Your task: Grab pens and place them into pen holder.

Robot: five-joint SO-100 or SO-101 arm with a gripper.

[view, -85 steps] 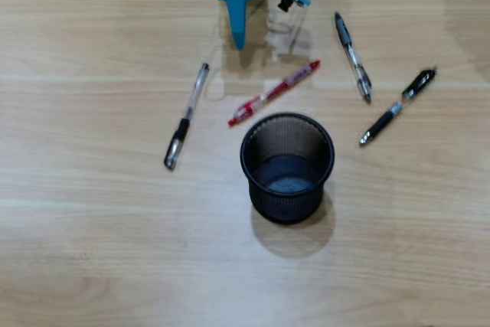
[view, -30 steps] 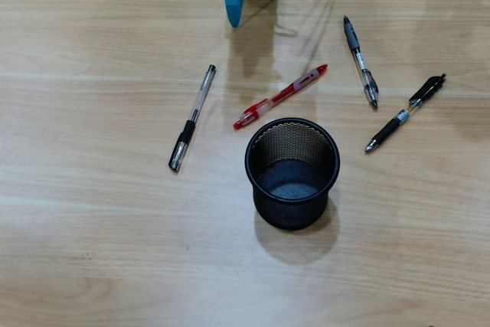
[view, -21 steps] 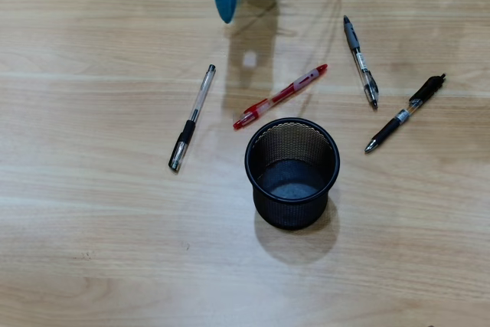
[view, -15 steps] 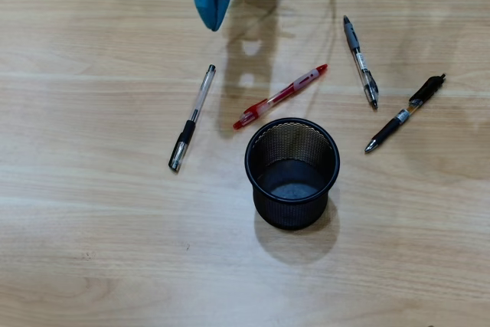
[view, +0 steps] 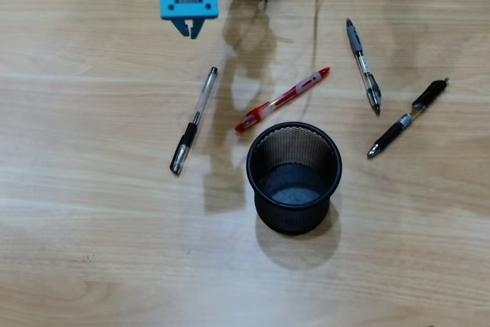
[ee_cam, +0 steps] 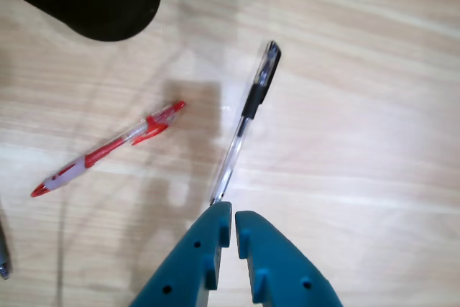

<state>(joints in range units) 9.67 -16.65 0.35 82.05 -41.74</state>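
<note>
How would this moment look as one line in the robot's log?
pincer: shut, empty, above clear pen | pen holder: empty | pens on table: four

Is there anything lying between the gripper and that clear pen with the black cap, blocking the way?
No, nothing visible. In the wrist view the gripper sits just short of the clear pen, with only bare table between them. The red pen lies off to the side, and the pen holder is farther away.

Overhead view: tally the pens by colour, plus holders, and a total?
Black-capped clear pen: 1
Red pen: 1
Grey-grip clear pen: 1
Black pen: 1
Black mesh pen holder: 1, nothing seen inside
Total: 5 things, 4 of them pens
</note>
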